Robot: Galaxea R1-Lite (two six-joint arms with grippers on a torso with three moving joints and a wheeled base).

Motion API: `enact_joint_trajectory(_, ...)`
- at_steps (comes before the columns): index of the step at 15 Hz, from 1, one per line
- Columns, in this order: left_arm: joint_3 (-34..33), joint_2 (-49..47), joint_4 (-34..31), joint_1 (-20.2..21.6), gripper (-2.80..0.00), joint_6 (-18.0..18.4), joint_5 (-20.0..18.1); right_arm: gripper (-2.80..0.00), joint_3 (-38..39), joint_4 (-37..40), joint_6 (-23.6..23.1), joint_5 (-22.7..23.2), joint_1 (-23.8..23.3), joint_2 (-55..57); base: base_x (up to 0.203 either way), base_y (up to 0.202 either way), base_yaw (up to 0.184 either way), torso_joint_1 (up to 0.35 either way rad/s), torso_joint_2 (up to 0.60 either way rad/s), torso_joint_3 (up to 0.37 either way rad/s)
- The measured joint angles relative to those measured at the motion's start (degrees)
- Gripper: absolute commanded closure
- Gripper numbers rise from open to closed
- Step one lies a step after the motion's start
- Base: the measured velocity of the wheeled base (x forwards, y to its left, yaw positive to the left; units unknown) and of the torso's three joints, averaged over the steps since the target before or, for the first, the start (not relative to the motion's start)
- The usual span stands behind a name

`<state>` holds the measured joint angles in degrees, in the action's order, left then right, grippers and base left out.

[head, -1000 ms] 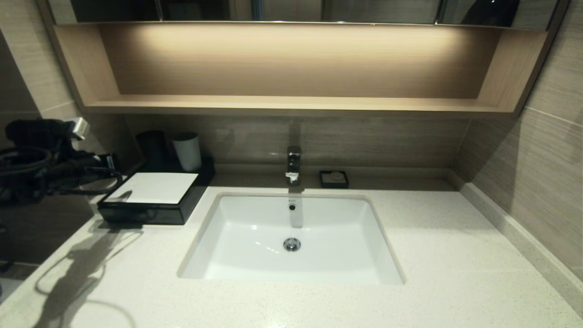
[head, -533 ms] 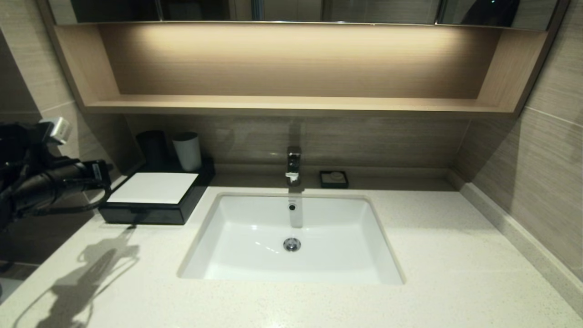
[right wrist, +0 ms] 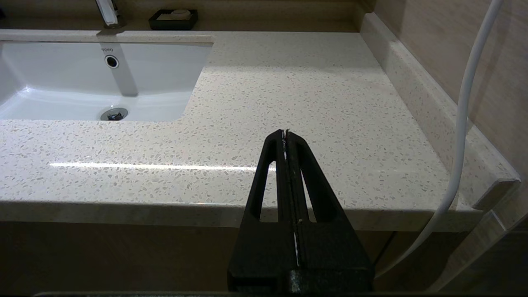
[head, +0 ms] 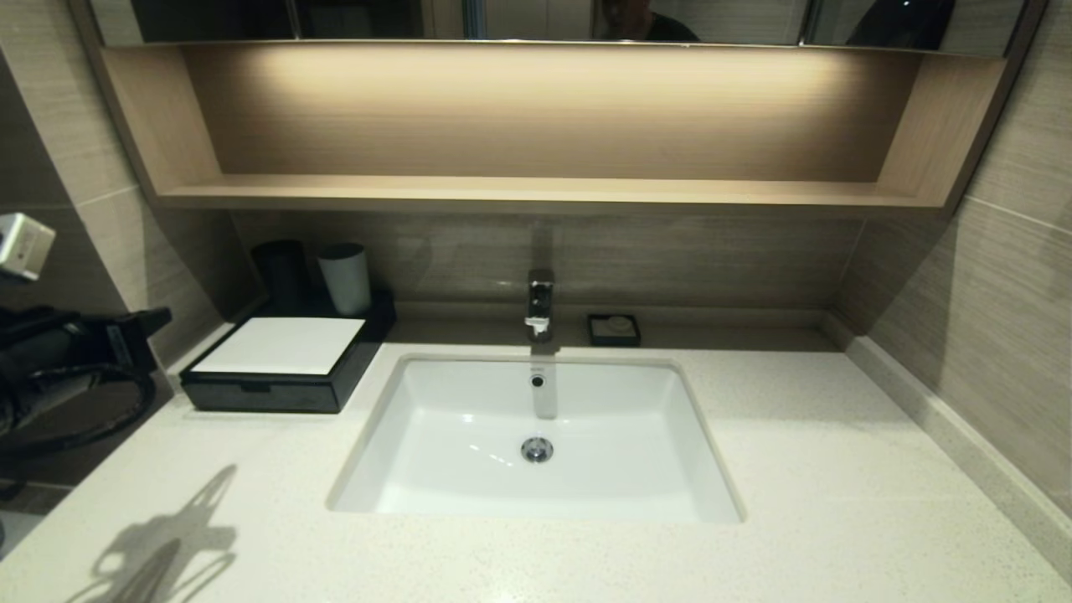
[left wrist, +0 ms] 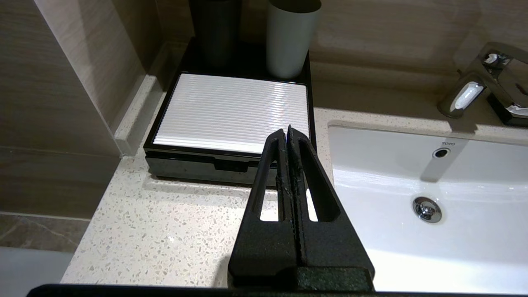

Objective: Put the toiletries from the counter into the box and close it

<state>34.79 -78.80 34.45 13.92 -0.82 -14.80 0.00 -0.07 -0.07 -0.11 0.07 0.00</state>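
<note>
Across the speckled counter (head: 821,469) nothing lay loose, and the box (head: 285,364) sat closed beside the basin (head: 536,435). Since a second earlier the left gripper (left wrist: 287,134) had pulled back off the box toward the counter's left edge, fingers pressed together. Right gripper (right wrist: 285,134) hung above the counter near the front edge, likewise pressed together.

Only one readable word: "TOTO", in small dark capitals on the inner back wall of the white basin (left wrist: 429,181), just above the round overflow hole (left wrist: 441,153), at about 12 o'clock from the drain (left wrist: 427,209). Same "TOTO" mark readable in the right wrist view, above the overflow hole (right wrist: 111,61). No other legible text, labels or numbers anywhere.
</note>
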Motion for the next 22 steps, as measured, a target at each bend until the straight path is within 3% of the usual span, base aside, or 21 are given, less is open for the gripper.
enact_joint_trajectory(7, -12.5, 13.7, 2.0, -0.9, 0.0, 2.5, 0.1, 0.0, 0.0, 0.0, 0.0, 0.0, 0.0, 0.0, 0.0, 0.0, 0.0, 0.0, 0.0, 0.0)
enact_joint_trajectory(18, -30.9, 39.1, 1.7, -6.4, 0.0, 7.9, 0.7, 0.0, 0.0, 0.0, 0.0, 0.0, 0.0, 0.0, 0.0, 0.0, 0.0, 0.0, 0.0, 0.0)
enact_joint_trajectory(22, -34.5, 49.6, -3.3, -11.2, 0.0, 9.8, 4.5, 0.0, 0.0, 0.0, 0.0, 0.0, 0.0, 0.0, 0.0, 0.0, 0.0, 0.0, 0.0, 0.0)
